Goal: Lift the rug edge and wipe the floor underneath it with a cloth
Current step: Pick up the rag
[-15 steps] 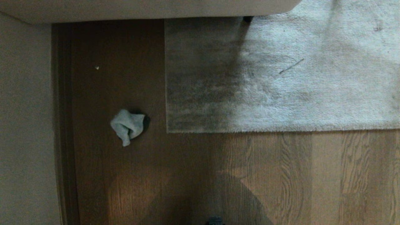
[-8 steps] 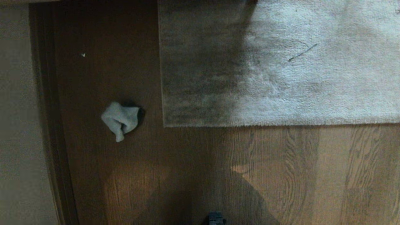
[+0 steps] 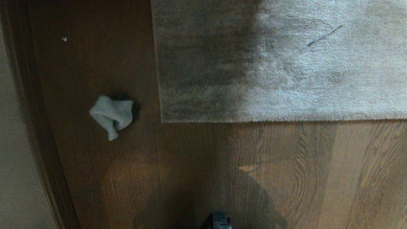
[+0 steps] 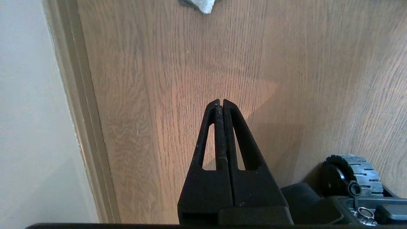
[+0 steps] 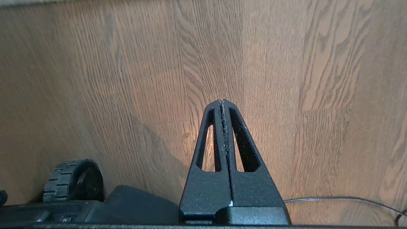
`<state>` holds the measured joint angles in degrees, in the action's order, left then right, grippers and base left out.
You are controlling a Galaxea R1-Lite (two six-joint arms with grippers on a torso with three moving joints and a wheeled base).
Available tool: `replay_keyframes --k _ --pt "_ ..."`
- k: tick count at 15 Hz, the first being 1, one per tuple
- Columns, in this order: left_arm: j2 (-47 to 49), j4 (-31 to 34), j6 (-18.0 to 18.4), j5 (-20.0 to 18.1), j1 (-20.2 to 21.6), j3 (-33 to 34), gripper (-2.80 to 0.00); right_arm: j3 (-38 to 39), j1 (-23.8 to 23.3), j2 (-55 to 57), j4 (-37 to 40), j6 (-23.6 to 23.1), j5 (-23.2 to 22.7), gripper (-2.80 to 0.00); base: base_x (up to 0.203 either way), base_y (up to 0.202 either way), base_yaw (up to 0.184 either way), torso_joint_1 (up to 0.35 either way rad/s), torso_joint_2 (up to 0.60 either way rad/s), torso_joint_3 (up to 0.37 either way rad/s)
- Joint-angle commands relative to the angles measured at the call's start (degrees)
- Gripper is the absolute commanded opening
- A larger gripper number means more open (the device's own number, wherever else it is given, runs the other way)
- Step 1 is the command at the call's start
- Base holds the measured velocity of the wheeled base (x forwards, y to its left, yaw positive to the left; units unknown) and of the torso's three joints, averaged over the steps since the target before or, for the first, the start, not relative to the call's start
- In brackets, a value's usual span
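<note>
The light grey plush rug (image 3: 279,60) lies flat across the upper right of the head view, its near edge and left corner resting on the brown wood-grain floor (image 3: 286,171). The crumpled pale grey-blue cloth (image 3: 111,116) lies on the floor left of the rug corner; a tip of the cloth (image 4: 200,3) shows in the left wrist view. My left gripper (image 4: 221,101) hangs shut and empty over bare floor near the wall. My right gripper (image 5: 222,101) is shut and empty over bare floor (image 5: 286,79). Neither arm appears in the head view.
A dark baseboard (image 3: 28,127) and pale wall (image 3: 12,178) run down the left side. A small white speck (image 3: 64,38) lies on the floor. My base and its wheels (image 4: 353,173) (image 5: 74,179) sit close behind the grippers, and a thin cable (image 5: 334,198) trails on the floor.
The whole head view has shifted: the sofa edge at the top has left the picture and the rug and cloth appear larger and further up and left. The things themselves have not moved.
</note>
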<state>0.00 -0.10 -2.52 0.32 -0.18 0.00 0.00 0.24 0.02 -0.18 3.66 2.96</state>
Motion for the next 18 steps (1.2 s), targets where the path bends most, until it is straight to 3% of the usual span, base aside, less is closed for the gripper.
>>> replay_keyframes --k 1,18 --pt "0.0 0.01 0.06 0.03 0.01 0.0 -2.8 0.0 0.02 -0.02 0.01 0.01 0.03 -2.8 0.0 0.0 0.0 0.002 0.0 -0.08" --pt "0.0 -0.08 -0.2 0.04 0.01 -0.09 -2.8 0.0 0.02 -0.02 0.01 0.03 0.03 -2.8 0.0 0.0 0.0 0.0 0.0 -0.002"
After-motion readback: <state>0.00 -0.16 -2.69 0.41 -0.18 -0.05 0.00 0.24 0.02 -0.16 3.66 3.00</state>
